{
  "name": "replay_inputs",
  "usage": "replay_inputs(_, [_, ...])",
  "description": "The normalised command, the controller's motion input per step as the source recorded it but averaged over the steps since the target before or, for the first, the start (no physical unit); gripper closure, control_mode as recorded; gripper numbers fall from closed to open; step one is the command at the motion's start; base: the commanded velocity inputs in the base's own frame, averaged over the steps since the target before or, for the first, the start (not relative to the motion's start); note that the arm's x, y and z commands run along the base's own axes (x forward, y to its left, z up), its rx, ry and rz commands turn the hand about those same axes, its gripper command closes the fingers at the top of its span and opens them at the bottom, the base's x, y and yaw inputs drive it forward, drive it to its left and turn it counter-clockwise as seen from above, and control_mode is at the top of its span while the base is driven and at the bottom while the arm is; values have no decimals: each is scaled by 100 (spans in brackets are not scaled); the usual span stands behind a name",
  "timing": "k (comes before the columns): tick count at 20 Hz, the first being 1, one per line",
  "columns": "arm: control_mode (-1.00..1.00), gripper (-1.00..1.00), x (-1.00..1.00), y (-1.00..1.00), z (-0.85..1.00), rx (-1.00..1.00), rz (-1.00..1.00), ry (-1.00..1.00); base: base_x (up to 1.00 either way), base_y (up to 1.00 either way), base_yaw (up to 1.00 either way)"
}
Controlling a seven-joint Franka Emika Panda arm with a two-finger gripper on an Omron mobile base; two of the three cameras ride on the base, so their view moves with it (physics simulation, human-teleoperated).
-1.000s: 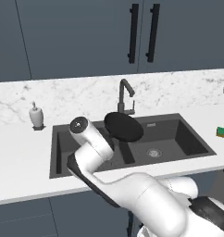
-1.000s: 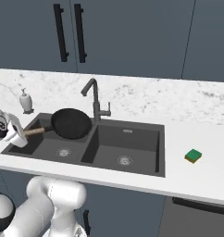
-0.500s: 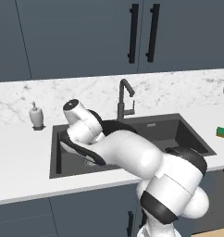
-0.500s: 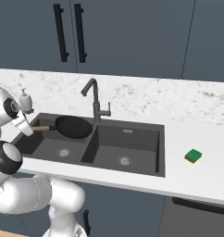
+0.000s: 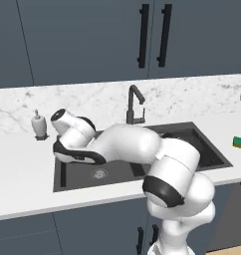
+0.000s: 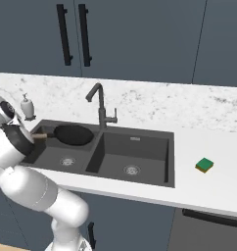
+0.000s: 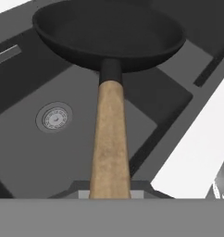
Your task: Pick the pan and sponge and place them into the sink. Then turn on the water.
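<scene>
The hand view gives what the base views cannot: the pan (image 7: 109, 34) seen along its wooden handle (image 7: 110, 139), which runs from 6 o'clock up to the black bowl at 12 o'clock, with a round silver drain (image 7: 54, 117) on the basin floor at 9 o'clock below it. The handle vanishes at the bottom edge where the fingers would be, so whether the gripper is clamped on it cannot be told from that view.

In the right base view the pan (image 6: 74, 135) sits over the left basin of the sink (image 6: 135, 169), against its back wall, with its handle pointing toward 9 o'clock into the dark hand end of the arm (image 6: 15, 139); the gripper (image 6: 33, 137) meets the handle's end there, though its fingers are too small to read. This view also shows the sponge (image 6: 204, 165) lying on the white counter (image 6: 213, 188) at 3 o'clock of the sink, well apart from it, and the faucet (image 6: 101, 105) standing behind the divider.

In the left base view the arm (image 5: 127, 147) folds low across the sink (image 5: 202, 149), its wrist (image 5: 67, 124) at the left basin's rim, hiding the pan. The sponge (image 5: 238, 142) shows near the right edge, and a soap dispenser (image 5: 39, 124) stands just beside the wrist at 9 o'clock.

The pan's long axis lies along the sink's length, bowl toward the divider, handle toward the outer left side.
</scene>
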Motion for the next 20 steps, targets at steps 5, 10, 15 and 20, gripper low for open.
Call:
replay_inputs(5, [-100, 100, 21, -72, -69, 6, 0, 3, 0, 0, 0])
replay_inputs(10, [-100, 100, 4, -17, -63, 1, 0, -6, 0, 0, 0])
replay_inputs(15, [-100, 100, -8, 33, -7, 0, 1, -23, 0, 0, 0])
replay_inputs(20, [-100, 100, -18, 36, 5, 3, 1, -10, 0, 0, 0])
